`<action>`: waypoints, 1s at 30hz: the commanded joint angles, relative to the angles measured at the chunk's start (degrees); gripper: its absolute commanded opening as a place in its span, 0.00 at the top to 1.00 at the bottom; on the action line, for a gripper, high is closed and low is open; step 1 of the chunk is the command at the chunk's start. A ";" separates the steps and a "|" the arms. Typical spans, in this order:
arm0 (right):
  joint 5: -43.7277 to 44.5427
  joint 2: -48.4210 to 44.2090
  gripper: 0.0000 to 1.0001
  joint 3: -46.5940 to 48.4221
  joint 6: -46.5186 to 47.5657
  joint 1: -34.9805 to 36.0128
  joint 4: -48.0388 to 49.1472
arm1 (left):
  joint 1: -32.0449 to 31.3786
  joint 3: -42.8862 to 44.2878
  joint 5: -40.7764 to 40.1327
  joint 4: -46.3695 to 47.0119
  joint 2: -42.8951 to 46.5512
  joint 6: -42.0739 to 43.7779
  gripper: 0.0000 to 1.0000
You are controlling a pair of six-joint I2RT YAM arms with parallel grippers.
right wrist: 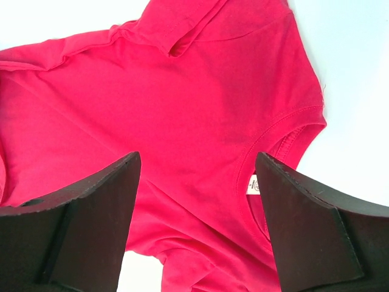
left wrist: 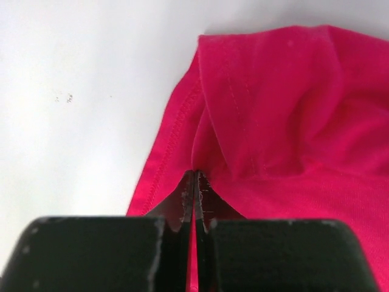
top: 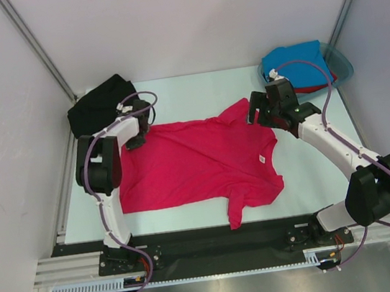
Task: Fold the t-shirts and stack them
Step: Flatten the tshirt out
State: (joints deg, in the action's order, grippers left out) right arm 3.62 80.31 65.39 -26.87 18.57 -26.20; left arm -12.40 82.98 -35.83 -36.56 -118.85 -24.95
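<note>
On the crimson-pink shirt [top: 197,164], left pincer [left wrist: 194,177] pinches its edge; right pincer [right wrist: 197,159] hovers spread.

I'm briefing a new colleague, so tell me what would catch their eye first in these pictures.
The crimson-pink t-shirt spread flat in the middle of the table stands out first. The left gripper is shut on its far left edge; the right gripper hangs open above it near the far sleeve. A black shirt lies bundled at the far left corner, a blue shirt in the teal tub far right.
</note>
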 commanded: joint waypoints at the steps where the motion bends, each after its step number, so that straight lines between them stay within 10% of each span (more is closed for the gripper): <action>1: 0.16 -1.39 0.18 2.64 0.94 -0.55 -0.26 | 1.33 1.83 -1.08 -0.53 1.78 0.08 1.00; 17: -3.00 -0.33 0.18 0.80 1.21 -0.55 0.36 | 6.51 3.50 -6.35 2.63 5.56 3.59 0.99; 25: -3.00 0.28 0.18 -1.31 1.38 -0.72 0.44 | 11.79 6.85 -5.30 -0.98 1.60 1.75 0.78; 30: -3.09 1.33 0.18 -2.28 1.04 -0.73 1.32 | 11.88 2.13 9.26 5.41 6.07 3.94 0.67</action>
State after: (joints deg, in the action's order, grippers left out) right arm 0.97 80.66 63.33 -26.39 18.13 -26.17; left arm 0.32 87.61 -36.77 -36.34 -117.01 -22.37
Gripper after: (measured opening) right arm 0.818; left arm 0.324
